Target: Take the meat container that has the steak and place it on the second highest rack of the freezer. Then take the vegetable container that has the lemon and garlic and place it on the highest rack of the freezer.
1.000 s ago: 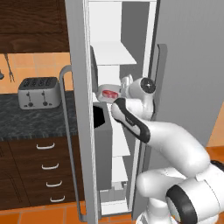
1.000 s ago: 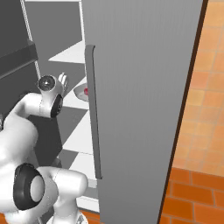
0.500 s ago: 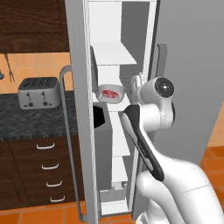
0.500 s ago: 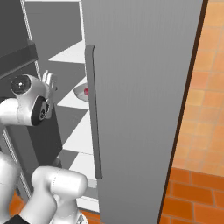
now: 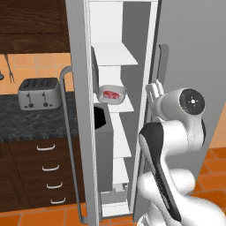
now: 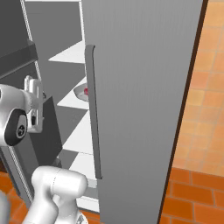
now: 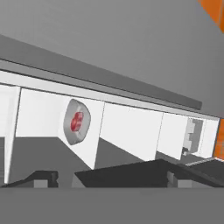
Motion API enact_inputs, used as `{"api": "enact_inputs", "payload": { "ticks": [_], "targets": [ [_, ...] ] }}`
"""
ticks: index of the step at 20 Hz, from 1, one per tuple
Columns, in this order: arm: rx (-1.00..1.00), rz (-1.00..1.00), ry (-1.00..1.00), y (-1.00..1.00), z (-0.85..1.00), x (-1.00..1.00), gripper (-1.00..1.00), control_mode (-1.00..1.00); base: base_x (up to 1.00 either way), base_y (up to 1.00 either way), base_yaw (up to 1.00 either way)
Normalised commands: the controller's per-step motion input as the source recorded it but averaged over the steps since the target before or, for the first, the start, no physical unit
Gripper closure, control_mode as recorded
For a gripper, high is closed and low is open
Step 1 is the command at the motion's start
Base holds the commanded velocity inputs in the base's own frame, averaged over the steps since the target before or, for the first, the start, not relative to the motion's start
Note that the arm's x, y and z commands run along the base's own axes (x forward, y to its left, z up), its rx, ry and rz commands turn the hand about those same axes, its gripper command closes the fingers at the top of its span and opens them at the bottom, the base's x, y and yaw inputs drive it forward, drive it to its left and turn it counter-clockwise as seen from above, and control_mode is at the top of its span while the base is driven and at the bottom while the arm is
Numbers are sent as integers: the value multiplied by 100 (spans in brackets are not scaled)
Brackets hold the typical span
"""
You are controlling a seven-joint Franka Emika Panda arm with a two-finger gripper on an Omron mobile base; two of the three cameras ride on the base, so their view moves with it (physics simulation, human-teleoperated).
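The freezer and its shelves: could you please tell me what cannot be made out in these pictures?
- Meat container, right base view: the freezer door and its handle hide most of it.
- Steak, hand view: too small to show more than a red patch.
- Freezer top, left base view: cut off by the upper edge.

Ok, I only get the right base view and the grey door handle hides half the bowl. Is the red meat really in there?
Observer: Yes. The left base view shows the steak lying flat in the container, on the second highest rack.
Operator: Is the hand holding anything?
Observer: No. In the hand view the fingertips stand wide apart with nothing between them, and the gripper is apart from the container.
Operator: What's next to the freezer?
Observer: A toaster on a dark counter.
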Motion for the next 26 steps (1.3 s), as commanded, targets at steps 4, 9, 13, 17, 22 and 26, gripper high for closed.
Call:
{"api": "enact_inputs", "payload": {
  "ticks": [4, 9, 13, 17, 22, 26],
  "targets": [
    [0, 7, 0, -24, 2, -100, -100, -100, 0, 0, 0],
    [1, 4, -7, -8, 0, -88, -100, -100, 0, 0, 0],
    [0, 0, 1, 0, -6, 0, -100, -100, 0, 0, 0],
    [0, 12, -5, -13, -9, -35, -100, 100, -25, -11, 11],
    [0, 0, 0, 0, 0, 0, -100, 100, -85, -16, 59],
    [0, 0, 0, 0, 0, 0, -100, 100, -62, -3, 66]
  ]
}}
